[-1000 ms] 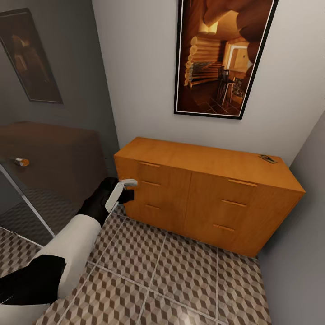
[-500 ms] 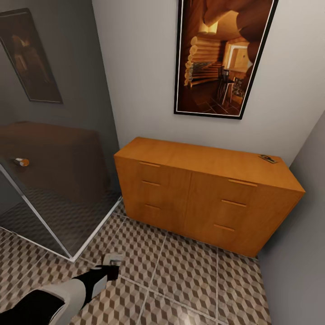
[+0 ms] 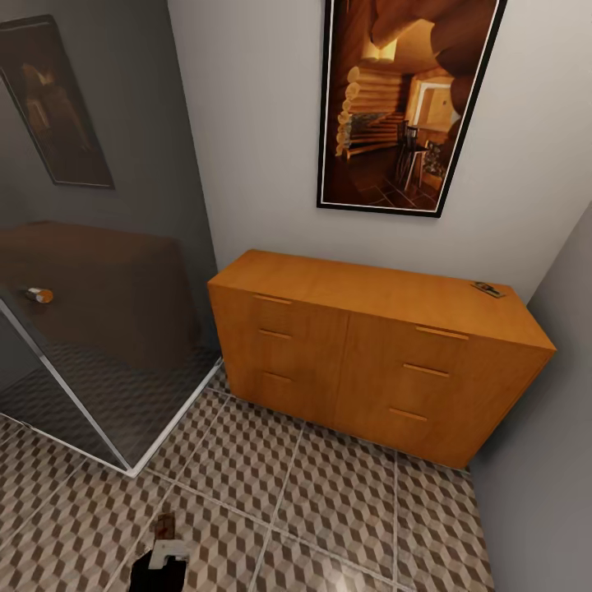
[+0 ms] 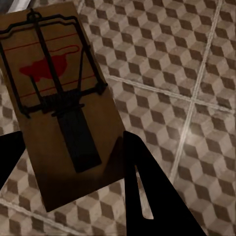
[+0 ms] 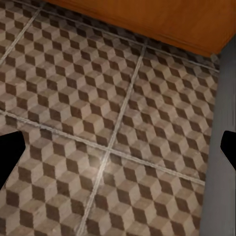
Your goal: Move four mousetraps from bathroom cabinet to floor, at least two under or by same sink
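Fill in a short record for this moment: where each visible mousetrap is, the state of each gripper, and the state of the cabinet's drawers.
Mousetrap one: between the left gripper fingers, above the bathroom floor
Mousetrap two: on the cabinet top, far right corner
Left gripper: closed on mousetrap one
Right gripper: open, empty, over tiles
Drawers: all shut

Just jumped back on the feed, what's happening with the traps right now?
The left claw is down low over the bathroom floor with a mousetrap lying between its fingers; the pictures don't settle whether it is still gripped or already resting on the tiles. Another mousetrap sits on top of the cabinet, near its far right corner. The right claw hangs open over bare tiles by the cabinet's base, holding nothing.
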Motion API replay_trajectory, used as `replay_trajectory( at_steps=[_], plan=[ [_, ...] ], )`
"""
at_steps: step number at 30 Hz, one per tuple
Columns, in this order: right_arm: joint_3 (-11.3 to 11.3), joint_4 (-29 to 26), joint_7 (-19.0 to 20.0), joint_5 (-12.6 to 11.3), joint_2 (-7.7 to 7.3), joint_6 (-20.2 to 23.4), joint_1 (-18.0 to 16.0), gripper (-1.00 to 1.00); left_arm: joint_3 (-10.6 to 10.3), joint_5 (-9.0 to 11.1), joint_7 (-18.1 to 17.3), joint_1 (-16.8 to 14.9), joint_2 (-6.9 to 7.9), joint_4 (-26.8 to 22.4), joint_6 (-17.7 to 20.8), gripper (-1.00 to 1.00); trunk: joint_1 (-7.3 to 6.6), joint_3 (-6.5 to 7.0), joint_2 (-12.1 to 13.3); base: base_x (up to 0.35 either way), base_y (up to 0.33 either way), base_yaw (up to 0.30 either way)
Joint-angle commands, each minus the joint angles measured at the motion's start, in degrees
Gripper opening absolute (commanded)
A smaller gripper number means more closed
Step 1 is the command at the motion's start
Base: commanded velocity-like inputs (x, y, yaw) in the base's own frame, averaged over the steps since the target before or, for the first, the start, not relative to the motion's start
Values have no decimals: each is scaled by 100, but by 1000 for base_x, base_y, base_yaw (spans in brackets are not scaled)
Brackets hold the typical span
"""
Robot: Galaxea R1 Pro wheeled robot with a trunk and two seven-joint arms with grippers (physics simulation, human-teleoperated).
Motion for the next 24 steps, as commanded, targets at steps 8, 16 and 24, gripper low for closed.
replay_trajectory(
  at_steps=[8, 16, 24],
  plan=[
    [36, -518, -22, -74, -194, 491, -3, 100, -57, 31, 33, 860, 120, 28, -1363, -100, 0, -5, -3, 0, 0, 0],
    [35, -460, 16, -78, -193, 430, -3, 100, -57, 33, 53, 1296, 213, 25, -1733, -100, 0, -5, -3, 0, 0, 0],
    [35, -392, 21, -71, -174, 202, -3, 100, -42, 48, 267, 1402, 24, -9, -1746, -100, 0, -5, -3, 0, 0, 0]
  ],
)
